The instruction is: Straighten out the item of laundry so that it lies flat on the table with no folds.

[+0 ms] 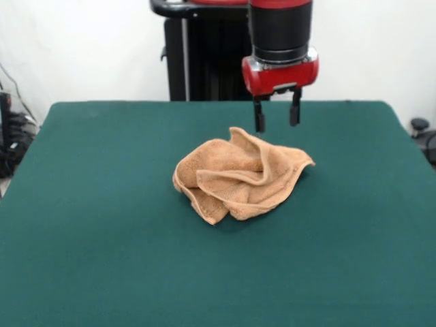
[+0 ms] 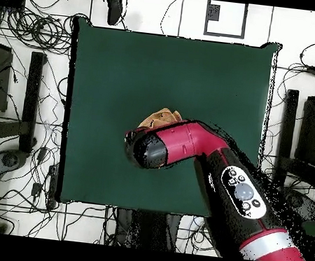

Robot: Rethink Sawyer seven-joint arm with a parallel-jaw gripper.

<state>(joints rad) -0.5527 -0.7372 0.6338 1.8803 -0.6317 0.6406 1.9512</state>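
The tan-orange towel (image 1: 240, 175) lies crumpled in a heap of folds near the middle of the dark green table (image 1: 102, 225). My gripper (image 1: 277, 117) hangs open just above the towel's far edge, its two black fingers apart and holding nothing. One fingertip (image 1: 259, 125) is right over a raised fold. In the overhead view the red arm covers most of the towel; only a small part (image 2: 162, 116) shows above the arm's head. The gripper is hidden there.
The robot's black pedestal (image 1: 204, 61) stands behind the table's far edge. The red and black arm (image 2: 238, 191) reaches in from the bottom right of the overhead view. Cables and stands (image 2: 24, 86) surround the table on the floor.
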